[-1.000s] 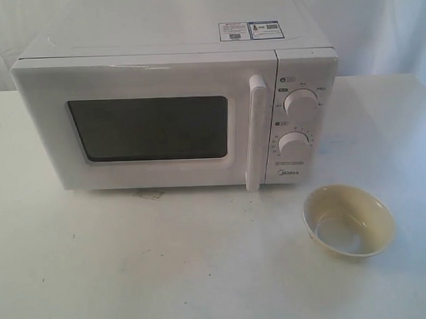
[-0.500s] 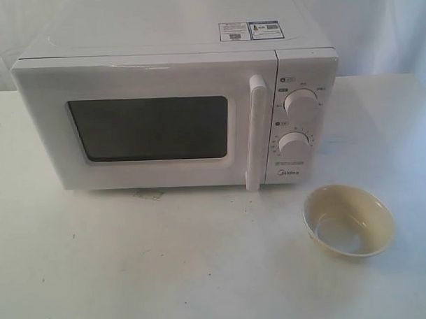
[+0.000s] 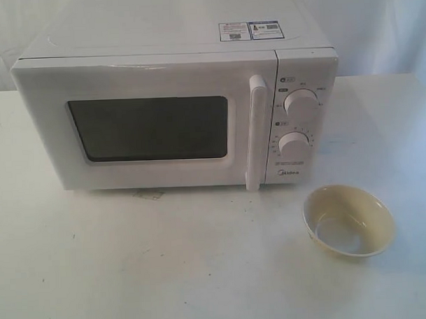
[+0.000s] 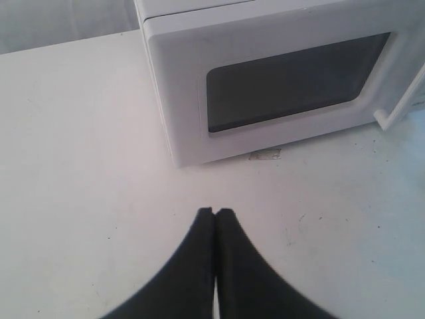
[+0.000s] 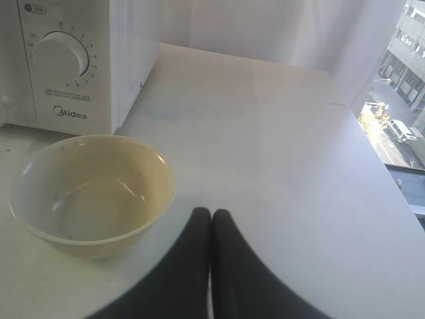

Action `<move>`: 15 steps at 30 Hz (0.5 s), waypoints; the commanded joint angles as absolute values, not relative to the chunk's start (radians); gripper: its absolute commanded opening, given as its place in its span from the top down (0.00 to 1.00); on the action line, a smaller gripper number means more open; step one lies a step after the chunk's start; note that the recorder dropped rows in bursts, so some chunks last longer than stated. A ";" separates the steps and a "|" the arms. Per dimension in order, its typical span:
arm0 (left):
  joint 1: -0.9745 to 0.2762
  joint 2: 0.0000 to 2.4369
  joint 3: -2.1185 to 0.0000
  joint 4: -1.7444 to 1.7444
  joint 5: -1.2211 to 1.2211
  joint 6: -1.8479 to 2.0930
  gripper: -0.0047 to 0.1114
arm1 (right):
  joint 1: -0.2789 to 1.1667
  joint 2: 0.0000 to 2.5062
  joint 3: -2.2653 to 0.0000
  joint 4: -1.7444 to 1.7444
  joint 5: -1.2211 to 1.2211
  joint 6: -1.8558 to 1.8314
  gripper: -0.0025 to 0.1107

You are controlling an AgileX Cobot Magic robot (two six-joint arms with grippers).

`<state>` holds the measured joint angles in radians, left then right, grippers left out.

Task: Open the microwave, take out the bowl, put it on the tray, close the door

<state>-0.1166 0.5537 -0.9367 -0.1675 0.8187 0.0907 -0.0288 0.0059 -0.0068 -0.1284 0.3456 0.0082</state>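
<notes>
Left gripper (image 4: 216, 211) and right gripper (image 5: 210, 212) — both pressed closed, empty, poised above the surface.

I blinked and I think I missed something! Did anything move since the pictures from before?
Nothing visibly changed. The microwave door is shut as before, and the bowl sits on the same spot of the table.

Microwave (image 3: 176, 110) inside hidden behind door (image 3: 147, 127)
</notes>
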 commanded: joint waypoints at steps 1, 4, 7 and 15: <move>-0.124 0.547 -0.939 -0.173 0.822 0.086 0.96 | -0.035 0.000 0.000 -0.124 0.347 0.006 0.98; -0.124 0.547 -0.939 -0.173 0.822 0.086 0.96 | -0.035 0.000 0.000 -0.128 0.347 0.006 0.98; -0.124 0.547 -0.939 -0.173 0.822 0.086 0.96 | -0.035 0.000 0.000 -0.128 0.347 0.006 0.98; 0.012 0.520 -0.848 -0.164 0.565 0.158 0.96 | -0.035 0.000 0.000 -0.128 0.347 0.006 0.98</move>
